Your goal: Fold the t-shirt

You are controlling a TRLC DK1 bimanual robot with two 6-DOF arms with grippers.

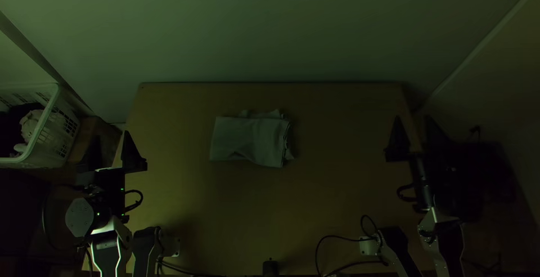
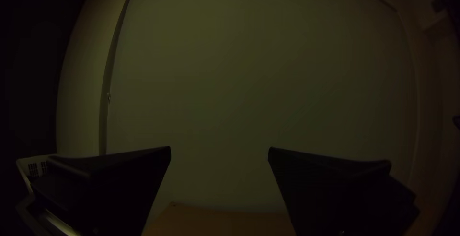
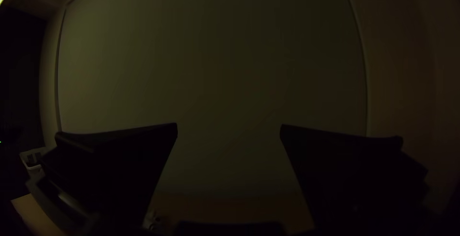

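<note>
My left gripper (image 1: pixel 111 135) is at the table's left edge in the top view, well left of the shirt, its fingers apart. My right gripper (image 1: pixel 412 120) is over the table's right edge, far from the cloth, and is open too. The grey t-shirt (image 1: pixel 247 139) lies around the middle of the table, folded into a small, roughly rectangular bundle with uneven layers at its right side and far edge. In the left wrist view the left gripper (image 2: pixel 219 150) has nothing between its fingers; the right gripper (image 3: pixel 229 128) in the right wrist view holds nothing either.
A white basket (image 1: pixel 42 133) with cloth inside stands beyond the table's left edge. Bare wood of the table (image 1: pixel 343 142) lies between the shirt and the right arm. Black cables (image 1: pixel 332 237) run along the near edge, and a wall (image 1: pixel 270 29) rises behind the far edge.
</note>
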